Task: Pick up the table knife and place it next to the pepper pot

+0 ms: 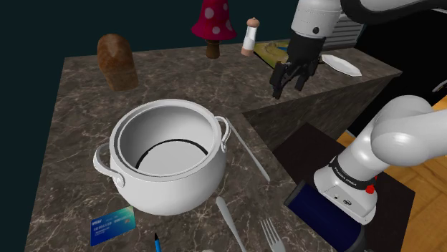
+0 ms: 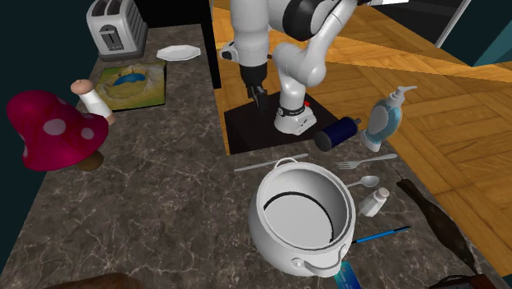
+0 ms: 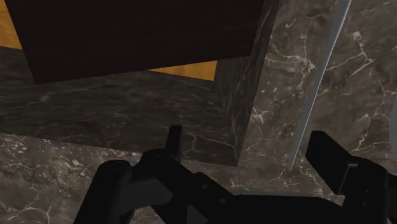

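We are hovering the pincer [image 1: 289, 84], open and empty, over the flat table knife [image 3: 317, 86], risking nudging it off the desk [image 1: 79, 143] edge.

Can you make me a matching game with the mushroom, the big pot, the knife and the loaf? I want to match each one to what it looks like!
Things:
1. mushroom
2. big pot
3. table knife
4. loaf

What it looks like:
A. brown all over
B. red with pale spots
C. round and white, with handles
D. long and thin, lying flat beside the pot

Right pairs: 1-B, 2-C, 3-D, 4-A.
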Tool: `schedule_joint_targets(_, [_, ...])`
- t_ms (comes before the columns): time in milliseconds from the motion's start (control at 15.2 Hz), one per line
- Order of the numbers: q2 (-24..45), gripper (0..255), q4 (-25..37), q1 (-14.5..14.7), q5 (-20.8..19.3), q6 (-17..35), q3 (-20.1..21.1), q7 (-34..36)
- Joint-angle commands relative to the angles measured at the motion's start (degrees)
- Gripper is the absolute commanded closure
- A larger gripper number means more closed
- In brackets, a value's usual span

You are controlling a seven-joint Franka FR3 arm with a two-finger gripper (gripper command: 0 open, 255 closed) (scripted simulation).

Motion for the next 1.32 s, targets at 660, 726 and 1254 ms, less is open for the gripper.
schedule_joint_targets(660, [12.4,0,-3.1,3.6,11.3,18.9,18.1,18.0])
schedule_joint_targets(726, [13.5,0,-2.9,3.6,11.6,20.1,19.2,19.0])
schedule_joint_targets(1254, [17.5,0,-6.3,3.3,12.7,27.5,21.9,19.1])
